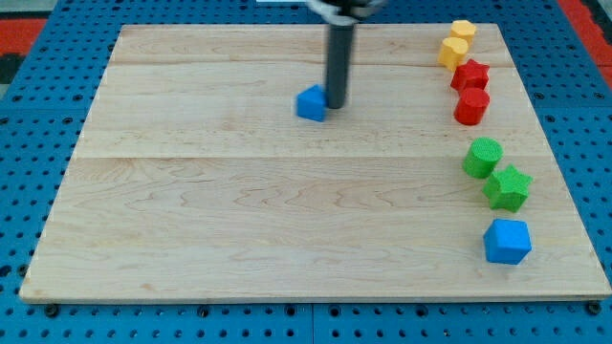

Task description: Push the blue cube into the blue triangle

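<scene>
The blue cube (pixel 506 241) sits near the view's lower right of the wooden board (pixel 239 229). The blue triangle (pixel 311 102) lies at the upper middle of the board. My tip (pixel 336 105) stands right beside the blue triangle, on its right side, touching or almost touching it. The tip is far from the blue cube, up and to the left of it.
Down the view's right side stand two yellow blocks (pixel 455 46), a red star (pixel 469 75), a red cylinder (pixel 471 106), a green cylinder (pixel 483 157) and a green star (pixel 508 187). The green star is just above the blue cube.
</scene>
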Robot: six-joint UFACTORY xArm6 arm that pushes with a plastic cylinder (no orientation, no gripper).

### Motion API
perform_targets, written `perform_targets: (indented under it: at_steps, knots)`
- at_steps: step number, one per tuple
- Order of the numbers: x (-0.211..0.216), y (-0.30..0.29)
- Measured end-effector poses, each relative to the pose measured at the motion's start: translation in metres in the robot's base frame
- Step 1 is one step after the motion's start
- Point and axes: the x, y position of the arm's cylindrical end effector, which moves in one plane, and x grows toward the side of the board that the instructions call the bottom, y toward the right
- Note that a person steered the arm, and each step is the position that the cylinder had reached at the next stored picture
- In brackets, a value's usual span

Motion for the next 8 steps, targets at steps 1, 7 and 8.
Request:
perform_targets:
  at_steps: [1,7,8]
  knots:
    - [0.108,0.042]
    - [0.159,0.030]
    - [0.103,-0.013]
